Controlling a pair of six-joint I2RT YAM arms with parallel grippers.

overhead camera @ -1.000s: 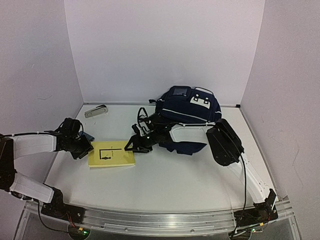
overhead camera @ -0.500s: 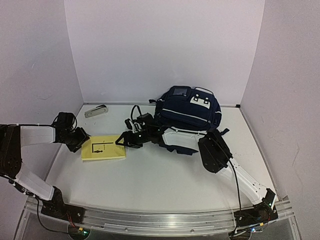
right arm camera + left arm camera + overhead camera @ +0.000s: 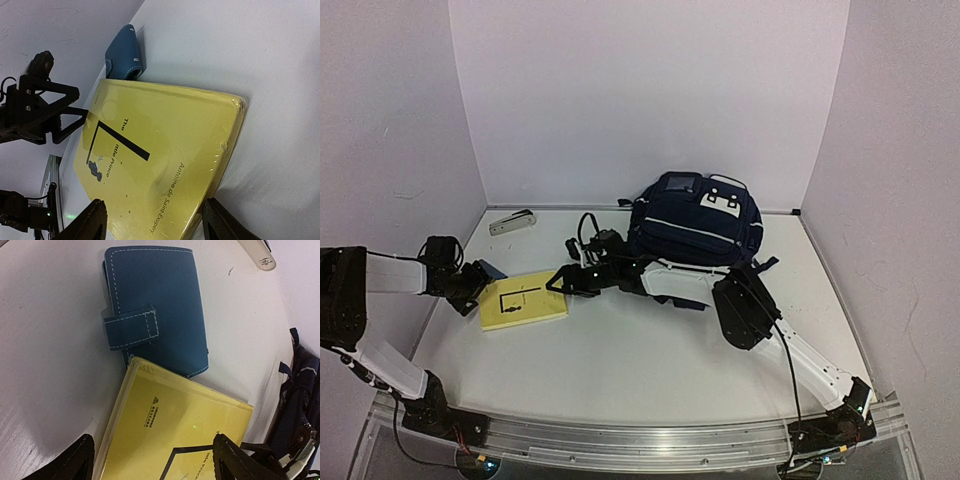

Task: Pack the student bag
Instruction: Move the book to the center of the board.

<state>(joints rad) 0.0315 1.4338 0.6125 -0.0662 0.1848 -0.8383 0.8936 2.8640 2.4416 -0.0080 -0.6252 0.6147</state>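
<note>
A dark navy student bag (image 3: 695,222) sat at the 1 o'clock end of the white surface (image 3: 650,370), its white patch facing up. At about 9 o'clock lay a yellow book (image 3: 523,300), flat and wrapped in clear film, one corner overlapping a blue wallet (image 3: 155,305) at its 10 o'clock side. The left gripper (image 3: 478,283) hung at the book's 9 o'clock edge with its jaws spread wide and nothing between them. The right gripper (image 3: 555,283) reached across from the bag's side to the book's 3 o'clock edge, its jaws also wide apart above the cover; whether it touched the book could not be told. A small grey stapler (image 3: 512,221) rested near the back wall at 11 o'clock.
</note>
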